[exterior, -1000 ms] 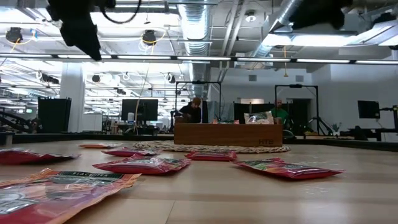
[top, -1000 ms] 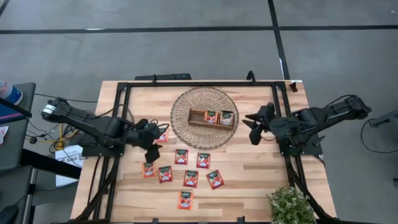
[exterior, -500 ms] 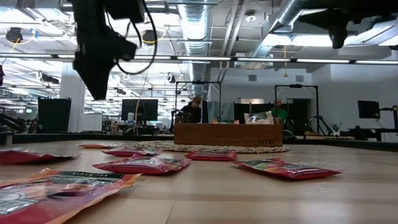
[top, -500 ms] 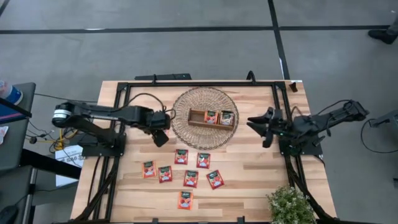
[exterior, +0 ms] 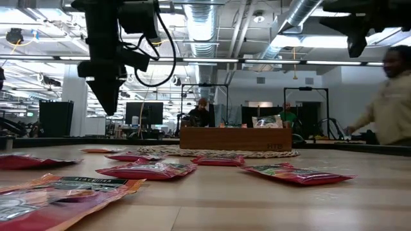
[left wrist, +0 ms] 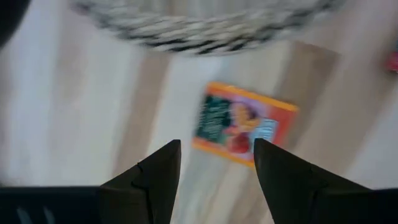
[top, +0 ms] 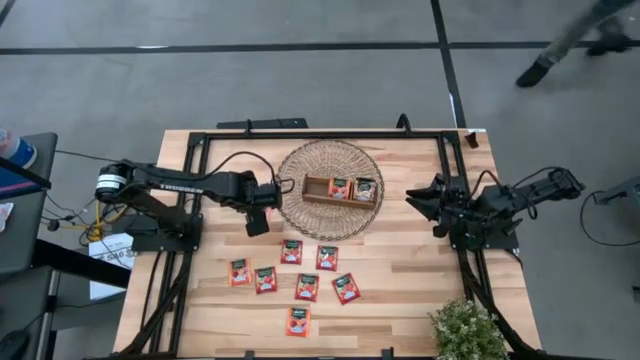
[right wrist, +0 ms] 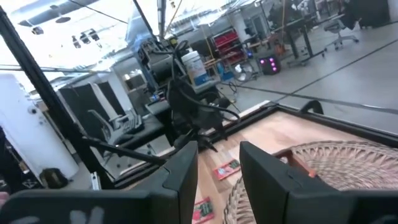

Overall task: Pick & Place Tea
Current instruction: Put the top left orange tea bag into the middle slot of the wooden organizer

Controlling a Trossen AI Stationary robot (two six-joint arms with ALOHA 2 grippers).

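Several red-orange tea sachets (top: 307,288) lie flat on the near half of the table, and the low view shows them as tea sachets (exterior: 148,170). Two more sit in the middle and right compartments of the brown wooden tray (top: 316,188) on the round woven mat (top: 300,215). My left gripper (top: 257,222) hovers open just left of the mat. Its wrist view shows the left gripper (left wrist: 217,146) above one orange-edged sachet (left wrist: 242,124) lying on the wood. My right gripper (top: 424,205) is raised to the right of the mat, and the right gripper (right wrist: 217,149) is open and empty.
A black frame (top: 320,133) runs around the table's edges. A potted plant (top: 465,330) stands at the near right corner. The tray's left compartment holds nothing. A person (exterior: 392,102) walks beyond the table's far right side.
My left gripper has swung from above the near-left sachets toward the far edge and the mat, has come lower and now points down over the lone sachet. My right gripper has drawn back toward the table's right edge. A person has walked into view behind the table.
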